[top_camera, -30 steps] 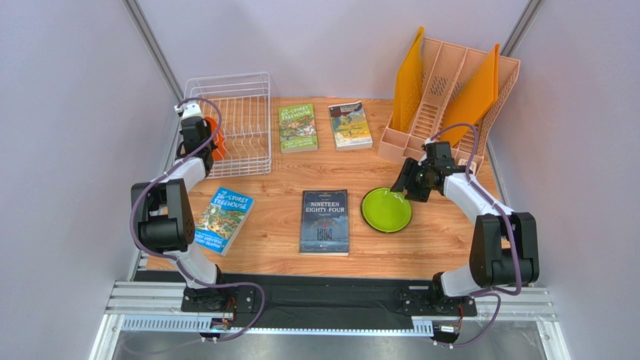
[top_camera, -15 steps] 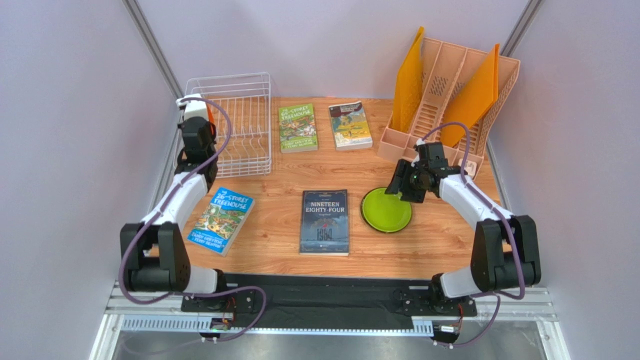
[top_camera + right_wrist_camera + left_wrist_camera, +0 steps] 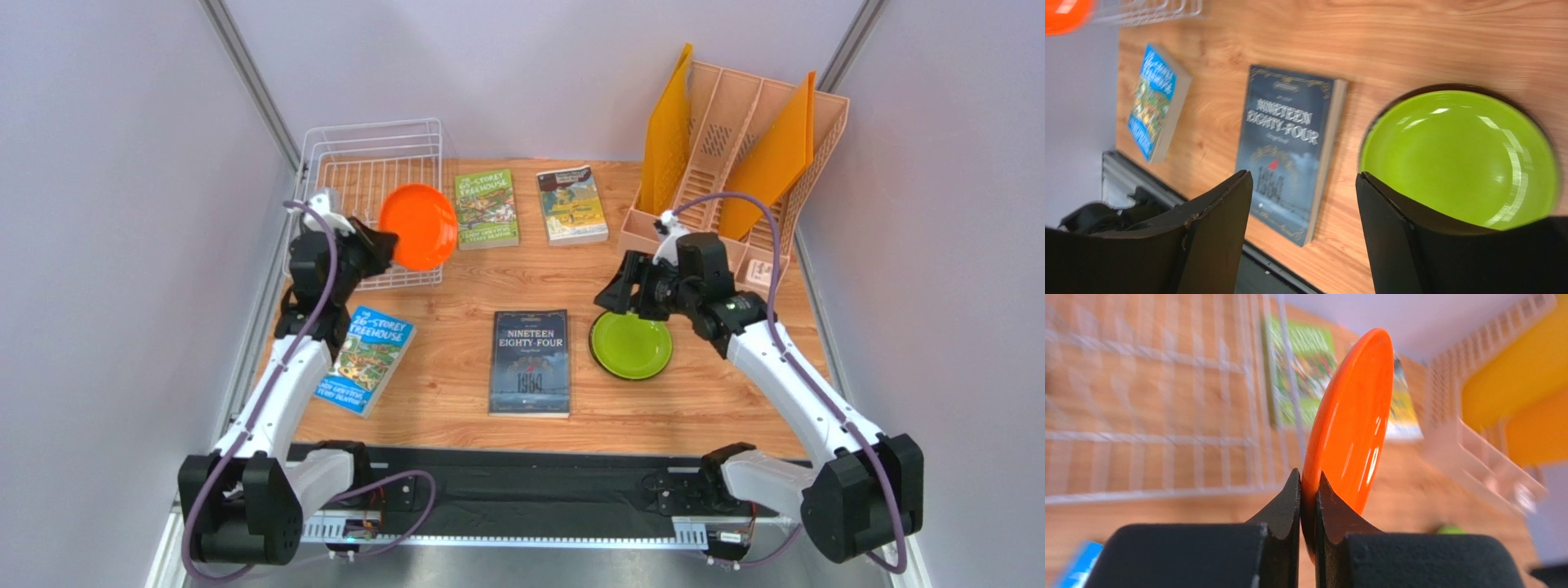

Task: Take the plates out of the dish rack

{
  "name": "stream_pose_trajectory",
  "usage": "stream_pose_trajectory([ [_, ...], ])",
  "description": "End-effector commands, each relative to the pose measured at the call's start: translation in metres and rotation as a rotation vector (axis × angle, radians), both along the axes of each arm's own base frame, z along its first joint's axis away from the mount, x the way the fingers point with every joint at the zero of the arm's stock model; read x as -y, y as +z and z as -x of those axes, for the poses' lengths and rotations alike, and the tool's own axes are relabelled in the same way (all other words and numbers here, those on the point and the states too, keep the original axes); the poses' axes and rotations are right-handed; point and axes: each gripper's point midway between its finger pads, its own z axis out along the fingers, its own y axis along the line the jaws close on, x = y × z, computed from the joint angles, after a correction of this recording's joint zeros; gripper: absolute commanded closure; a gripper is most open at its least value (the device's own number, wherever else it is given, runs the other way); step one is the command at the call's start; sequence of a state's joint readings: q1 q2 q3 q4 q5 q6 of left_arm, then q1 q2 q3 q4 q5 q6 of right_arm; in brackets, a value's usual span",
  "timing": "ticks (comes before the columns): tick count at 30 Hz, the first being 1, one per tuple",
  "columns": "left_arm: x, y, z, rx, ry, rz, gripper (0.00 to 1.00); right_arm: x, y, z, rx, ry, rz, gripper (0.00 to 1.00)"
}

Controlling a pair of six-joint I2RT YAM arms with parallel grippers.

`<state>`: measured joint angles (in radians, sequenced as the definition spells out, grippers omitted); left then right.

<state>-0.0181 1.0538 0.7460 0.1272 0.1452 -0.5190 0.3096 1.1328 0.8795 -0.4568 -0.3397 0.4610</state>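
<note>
Orange plate by white wire dish rack

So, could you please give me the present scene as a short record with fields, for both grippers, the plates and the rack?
left gripper: shut on the rim of the round orange plate, held nearly flat in the air at the right side of the white wire dish rack
right gripper: open, holding nothing, over the left edge of the round lime green plate
lime green plate: flat on the wooden table, right of the dark Nineteen Eighty-Four book
dish rack: far left; no plate seen inside
</note>
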Motion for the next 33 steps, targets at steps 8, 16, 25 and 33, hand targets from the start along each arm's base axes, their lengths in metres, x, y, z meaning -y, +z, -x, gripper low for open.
stream_pose_trajectory([
  [8, 0.121, -0.015, 0.059, -0.077, -0.452, 0.337, 1.00, -0.091, 0.021, -0.003, 0.072, 0.173, -0.179, 0.32],
  [16, 0.138, -0.029, 0.076, -0.107, -0.488, 0.344, 1.00, -0.119, 0.022, -0.013, 0.093, 0.240, -0.239, 0.32],
  [25, 0.153, -0.042, 0.077, -0.141, -0.509, 0.333, 1.00, -0.140, 0.023, -0.028, 0.098, 0.279, -0.277, 0.33],
  [33, 0.169, -0.042, 0.078, -0.137, -0.549, 0.328, 1.00, -0.160, 0.010, -0.030, 0.042, 0.349, -0.323, 0.81],
])
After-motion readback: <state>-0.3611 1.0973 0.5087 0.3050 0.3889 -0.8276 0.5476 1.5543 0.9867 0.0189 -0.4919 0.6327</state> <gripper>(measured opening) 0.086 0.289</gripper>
